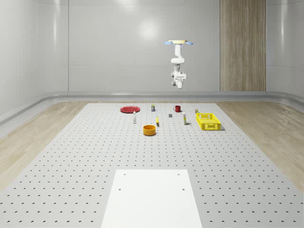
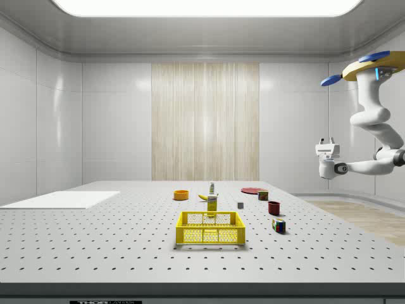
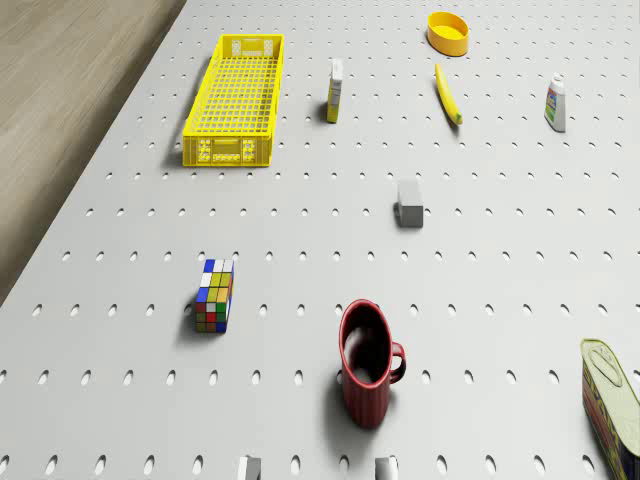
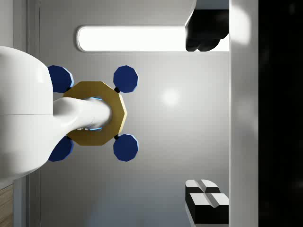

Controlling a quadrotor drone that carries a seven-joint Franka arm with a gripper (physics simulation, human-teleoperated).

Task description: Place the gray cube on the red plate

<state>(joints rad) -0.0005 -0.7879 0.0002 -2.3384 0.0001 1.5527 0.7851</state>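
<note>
The gray cube [image 1: 170, 115] [image 2: 240, 205] [image 3: 409, 203] is small and sits on the perforated table between the red mug [image 3: 367, 362] and the banana [image 3: 448, 95]. A flat red plate [image 1: 129, 109] [image 2: 252, 190] lies toward the whole-scene view's far left. The drone [image 1: 178, 42] [image 2: 373, 63] hovers high over the table's far end, well above the mug. Its white arm is folded beneath it, and the gripper [image 1: 178, 73] [image 2: 327, 142] [image 4: 207, 116] points upward, open and holding nothing, far above the cube.
Also on the table: a yellow basket [image 1: 208, 121] [image 3: 236, 98], an orange bowl [image 1: 149, 129], two small bottles [image 3: 336, 90] [image 3: 556, 103], a Rubik's cube [image 3: 215, 295] and a can [image 3: 610, 400]. A white mat [image 1: 152, 199] covers the near end.
</note>
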